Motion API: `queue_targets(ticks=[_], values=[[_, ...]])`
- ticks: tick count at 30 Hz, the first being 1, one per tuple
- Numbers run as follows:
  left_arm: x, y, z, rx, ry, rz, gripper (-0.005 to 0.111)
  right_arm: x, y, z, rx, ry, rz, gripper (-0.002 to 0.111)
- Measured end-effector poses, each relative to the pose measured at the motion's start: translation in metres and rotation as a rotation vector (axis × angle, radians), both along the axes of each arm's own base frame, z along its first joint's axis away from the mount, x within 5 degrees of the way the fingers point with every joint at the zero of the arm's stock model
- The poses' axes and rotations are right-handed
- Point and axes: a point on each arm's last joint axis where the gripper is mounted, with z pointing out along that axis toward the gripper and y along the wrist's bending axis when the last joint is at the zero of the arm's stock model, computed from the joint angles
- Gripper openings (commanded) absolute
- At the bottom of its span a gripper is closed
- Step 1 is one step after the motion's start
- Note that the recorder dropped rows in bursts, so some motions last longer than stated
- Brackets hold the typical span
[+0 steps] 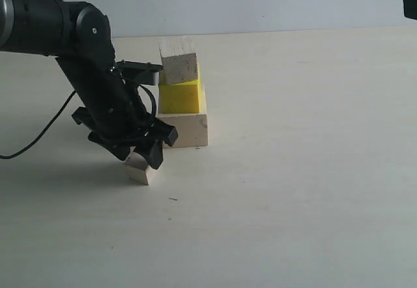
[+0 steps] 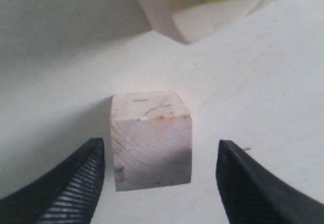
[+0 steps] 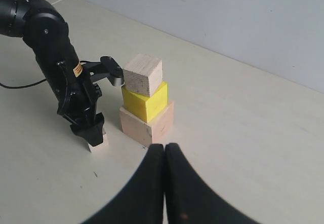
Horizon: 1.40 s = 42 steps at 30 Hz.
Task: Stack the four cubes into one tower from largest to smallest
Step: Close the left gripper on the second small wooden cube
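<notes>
Three cubes are stacked into a part-built tower [image 1: 182,99] on the pale table [image 1: 313,190]. In the exterior view it stands at about 11 o'clock from the middle of the picture. The large cube [image 1: 187,130] of plain wood sits lowest, the yellow cube [image 1: 179,98] rests on it, and the medium cube [image 1: 179,67] lies on the yellow one, turned a little askew to it.

The small cube [image 1: 138,169] is on the table, off the tower, at about 7 o'clock from the large cube and near it but not touching. The left arm [image 1: 71,34] reaches down from 10 o'clock, and the left tool [image 2: 159,181] is lowered around this small cube. Its jaws stand wide, with one ribbed finger on each side of the wood. The left wrist view shows a strip of table between each finger and the cube, narrower on one side, so the tool has hold of nothing.

The right tool [image 3: 164,183] hangs over bare table, well apart from the tower. Its two fingers are pressed flat together with nothing between them. From its camera the tower lies near the middle of the picture and the left tool with the small cube at about 9 o'clock.
</notes>
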Motion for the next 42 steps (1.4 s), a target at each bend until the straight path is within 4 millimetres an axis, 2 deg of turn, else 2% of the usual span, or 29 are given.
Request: queue_targets(ticks=[30,32,38,41,42], values=[[0.007,0.002,-0.023,0.06,-0.02,-0.017,0.061,0.0,0.0,0.0,-0.001,0.002,0.001,0.0],[0.008,0.004,-0.024,0.082,-0.026,-0.015,0.055,0.0,0.0,0.0,-0.001,0.002,0.001,0.0],[0.009,0.008,-0.025,0.126,-0.04,-0.022,0.023,0.0,0.0,0.0,-0.001,0.002,0.001,0.0],[0.009,0.008,-0.025,0.132,-0.044,-0.026,0.002,0.0,0.0,0.0,-0.001,0.002,0.001,0.0],[0.01,0.009,-0.025,0.134,-0.044,-0.025,0.0,0.0,0.0,0.0,-0.001,0.002,0.001,0.0]])
